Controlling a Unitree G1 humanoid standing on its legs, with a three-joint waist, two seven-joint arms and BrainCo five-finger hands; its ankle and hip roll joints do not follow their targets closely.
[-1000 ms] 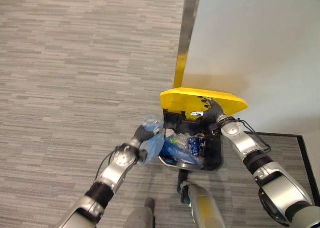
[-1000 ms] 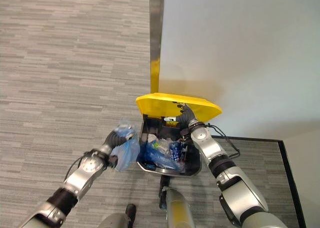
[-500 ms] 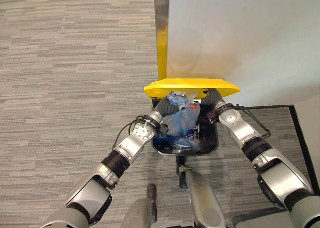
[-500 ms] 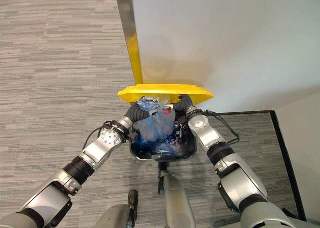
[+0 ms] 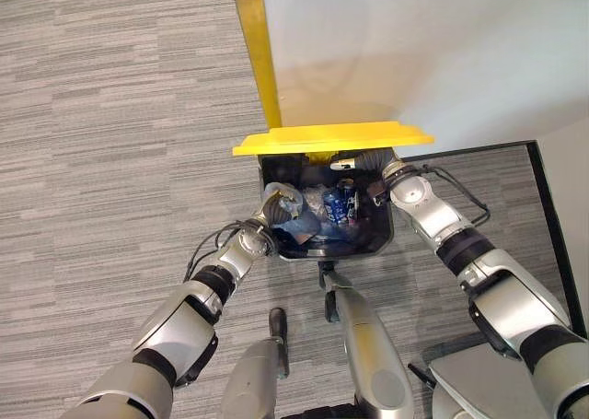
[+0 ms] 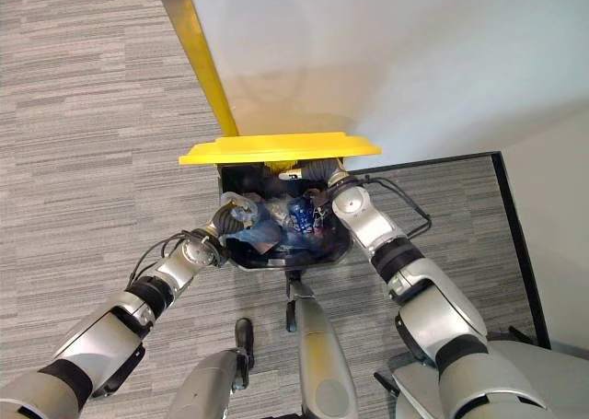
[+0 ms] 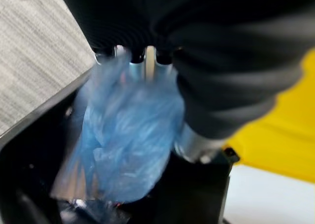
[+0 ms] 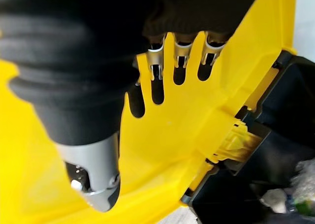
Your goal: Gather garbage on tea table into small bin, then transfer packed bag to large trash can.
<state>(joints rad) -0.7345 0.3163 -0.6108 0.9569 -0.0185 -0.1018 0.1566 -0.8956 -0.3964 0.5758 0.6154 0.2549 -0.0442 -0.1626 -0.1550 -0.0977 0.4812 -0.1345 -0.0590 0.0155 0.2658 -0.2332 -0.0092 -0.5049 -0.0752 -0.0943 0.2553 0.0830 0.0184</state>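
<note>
Grey striped carpet (image 5: 110, 115) runs up to a pale wall (image 5: 414, 51) with a yellow strip (image 5: 258, 51) down its edge, and the large black trash can (image 5: 382, 244) stands at the foot of it. Coming in from the left, the robot's left hand (image 5: 276, 203) reaches over the can's near-left rim; its own wrist view shows the fingers (image 7: 147, 59) curled into the gathered top of the blue garbage bag (image 7: 128, 145), which hangs inside the can, over the rubbish already there. Behind, the yellow lid (image 5: 322, 138) is tipped up and open. On the right, the right hand (image 8: 162, 61) lies flat against the lid's underside with straight, slightly spread fingers, propping it up.
</note>
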